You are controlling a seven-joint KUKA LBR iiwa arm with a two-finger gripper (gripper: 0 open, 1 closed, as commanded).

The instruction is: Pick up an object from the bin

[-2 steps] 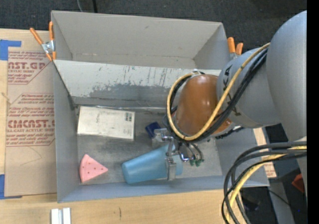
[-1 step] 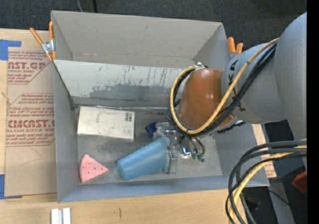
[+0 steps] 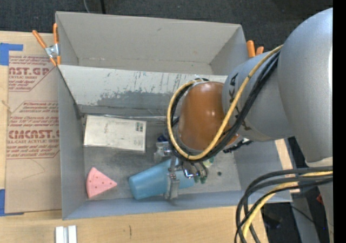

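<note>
A pink triangle (image 3: 99, 182) lies just left of the blue cup (image 3: 147, 183). A white box (image 3: 114, 133) sits above and left of the cup. The cup lies on its side, with my gripper (image 3: 174, 184) at its right end. I cannot tell if my gripper is open or shut.

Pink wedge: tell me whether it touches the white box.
No, the pink wedge lies apart from the white box, with bare grey bin floor between them.

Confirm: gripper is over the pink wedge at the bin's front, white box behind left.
No. The camera view shows the gripper over the blue cup lying on its side at the front of the bin; the pink wedge lies apart, left of it. White box behind left stands.
</note>
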